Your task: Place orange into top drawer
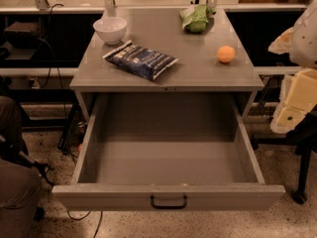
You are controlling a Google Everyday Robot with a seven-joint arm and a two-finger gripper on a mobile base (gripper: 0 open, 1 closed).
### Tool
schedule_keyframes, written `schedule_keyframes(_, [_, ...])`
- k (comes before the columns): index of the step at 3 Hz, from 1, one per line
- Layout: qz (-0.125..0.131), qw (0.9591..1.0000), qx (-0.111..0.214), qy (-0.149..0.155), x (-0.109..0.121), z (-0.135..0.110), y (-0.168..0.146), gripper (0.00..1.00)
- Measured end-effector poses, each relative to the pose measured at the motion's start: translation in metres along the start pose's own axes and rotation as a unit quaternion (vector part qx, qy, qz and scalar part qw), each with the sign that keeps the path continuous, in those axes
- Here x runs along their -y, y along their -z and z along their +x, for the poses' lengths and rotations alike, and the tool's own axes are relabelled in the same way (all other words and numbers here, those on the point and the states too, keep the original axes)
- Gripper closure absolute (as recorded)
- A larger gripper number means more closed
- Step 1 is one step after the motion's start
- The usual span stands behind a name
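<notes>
No writing can be read: the dark blue bag [140, 60] lying flat on the cabinet top [158, 29] carries white print that cannot be made out, and the crumpled green bag [196, 18] at the far edge shows no legible label. A white bowl [110, 29] stands at the far left corner, just behind the blue bag. The arm [304, 33] enters from the right edge of the view, white above and cream below, off to the right of the cabinet. Its gripper [295, 100] hangs beside the cabinet's right side, well above the height of the open drawer, holding nothing visible; I cannot tell if it is open or closed. The orange [226, 54] sits on the cabinet top near the right edge, well apart from the gripper. The top drawer [99, 196] is pulled fully out, with its black handle [169, 202] at the middle of the front panel.
</notes>
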State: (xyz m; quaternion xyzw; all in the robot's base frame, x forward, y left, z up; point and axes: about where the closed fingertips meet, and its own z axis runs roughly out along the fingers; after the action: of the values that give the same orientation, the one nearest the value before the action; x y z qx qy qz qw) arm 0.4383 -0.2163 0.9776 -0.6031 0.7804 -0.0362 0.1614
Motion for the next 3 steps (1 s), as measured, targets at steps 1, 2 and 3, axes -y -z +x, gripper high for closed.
schedule_keyframes(1, [0.000, 1.0000, 0.000, 0.000, 0.000, 0.000, 0.000, 0.00])
schedule_keyframes(2, [0.031, 0.9989, 0.018, -0.030, 0.023, 0.006, -0.002, 0.00])
schedule_keyframes(3, [0.119, 0.9771, 0.103, -0.143, 0.128, 0.025, -0.009, 0.00])
